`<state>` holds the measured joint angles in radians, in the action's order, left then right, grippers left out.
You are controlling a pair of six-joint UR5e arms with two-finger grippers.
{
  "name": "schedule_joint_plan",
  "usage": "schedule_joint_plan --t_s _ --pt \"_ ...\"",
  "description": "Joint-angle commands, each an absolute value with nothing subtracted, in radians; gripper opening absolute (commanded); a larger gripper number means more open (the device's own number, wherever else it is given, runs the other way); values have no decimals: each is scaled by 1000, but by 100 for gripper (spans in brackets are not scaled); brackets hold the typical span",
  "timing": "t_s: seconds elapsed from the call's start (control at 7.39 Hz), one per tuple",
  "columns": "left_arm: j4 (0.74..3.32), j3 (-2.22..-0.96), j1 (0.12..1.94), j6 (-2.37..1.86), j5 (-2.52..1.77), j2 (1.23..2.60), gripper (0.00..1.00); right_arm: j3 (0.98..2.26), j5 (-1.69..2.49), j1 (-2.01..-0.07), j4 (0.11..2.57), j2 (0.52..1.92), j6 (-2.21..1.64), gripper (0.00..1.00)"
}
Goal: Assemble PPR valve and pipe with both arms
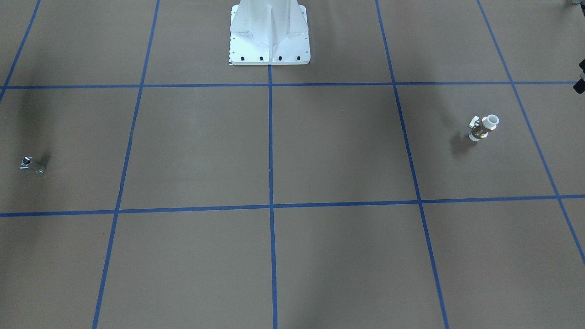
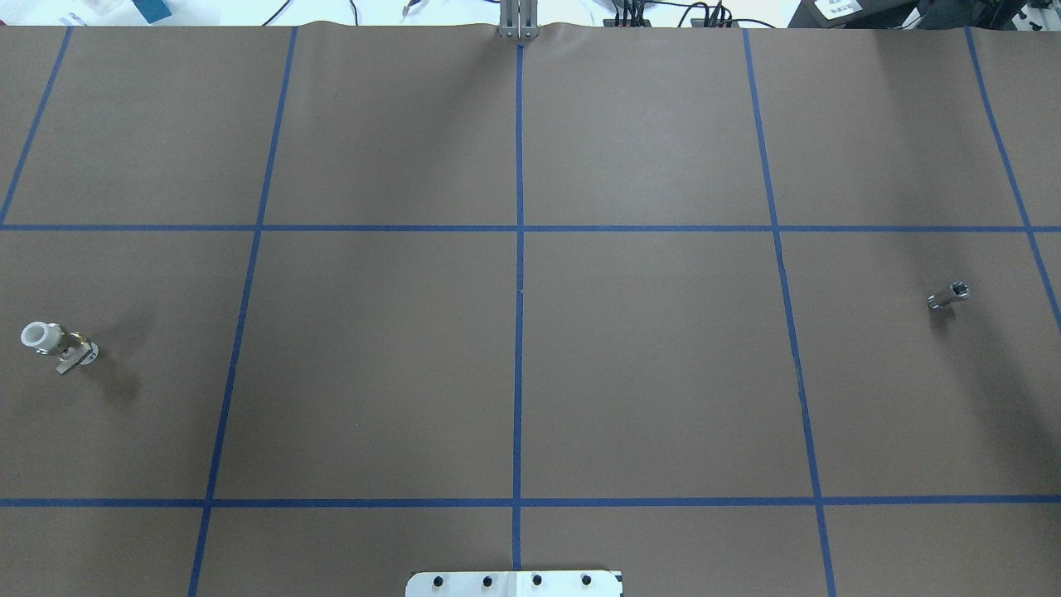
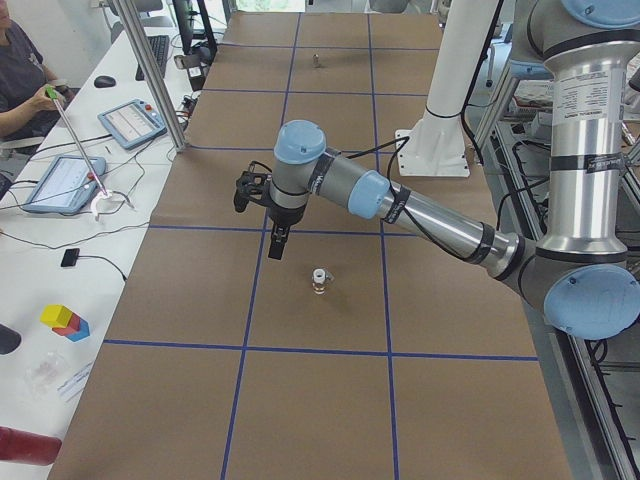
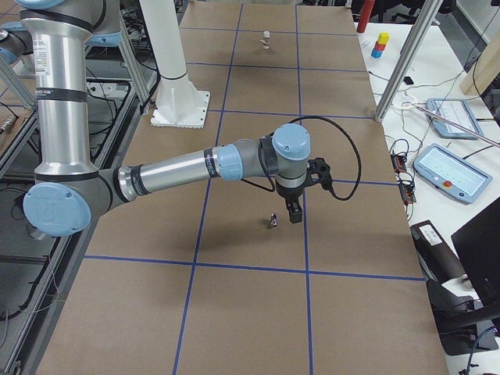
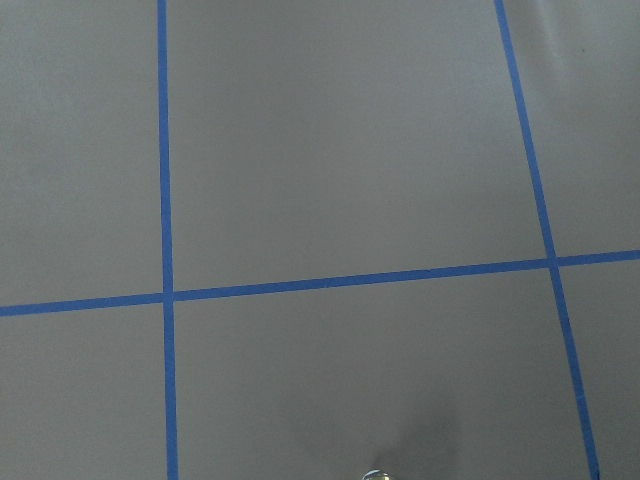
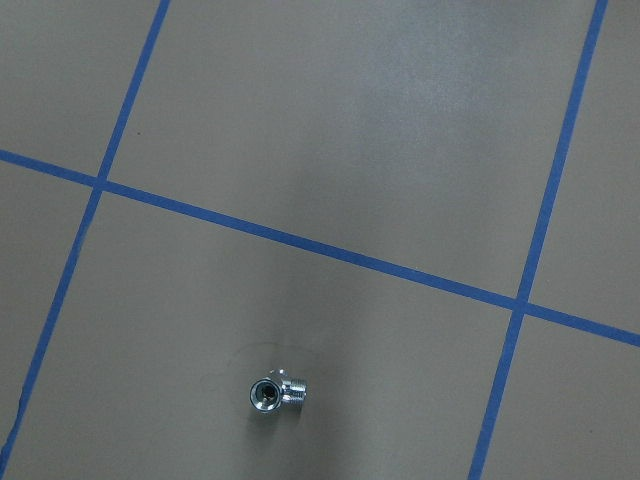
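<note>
Step in hand: the approach, judged from both parts lying loose and both arms hanging above them; no grasp is made yet.
Left hand: the black two-finger left hand (image 3: 277, 238) hangs above the table, a little off to the side of the valve; it is spread wide open.
Valve: the small brass-bodied PPR valve with white plastic round ends and a silver side lever (image 2: 56, 344) stands on end at the table's left end, in the middle row of squares, touching nothing.
Right hand: the black two-finger right hand (image 4: 294, 209) hangs just beside and above the pipe; it is spread wide open too.
Pipe: the tiny shiny silver metal pipe fitting with a dark round opening (image 6: 276, 392) lies at the table's right end, well apart from the valve.
Next move: each hand likely needs to centre over its part, descend and close; then the 2 parts must meet near the middle, openings aligned.
Table: matte brown sheet (image 2: 646, 365) ruled into squares by blue tape lines (image 2: 519, 249).
Pedestal: white bolted base (image 1: 269, 34) at the robot's edge.
Room: desks with blue tablets (image 3: 62, 184) and coloured blocks (image 3: 64, 321) lie beyond the table's far edge.
</note>
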<state>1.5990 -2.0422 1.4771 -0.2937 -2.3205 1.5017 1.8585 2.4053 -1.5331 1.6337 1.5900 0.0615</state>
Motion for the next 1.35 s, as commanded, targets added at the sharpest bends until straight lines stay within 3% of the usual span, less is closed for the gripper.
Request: schedule_joint_plan --t_s 0.0,1.22 --pt "1592 -2045 1477 -302 -2266 1479 100 1867 2322 -1561 1634 1620 61 100" --pt "1614 -2066 1429 -305 -2283 1433 100 1850 2315 -1555 1635 1631 48 100"
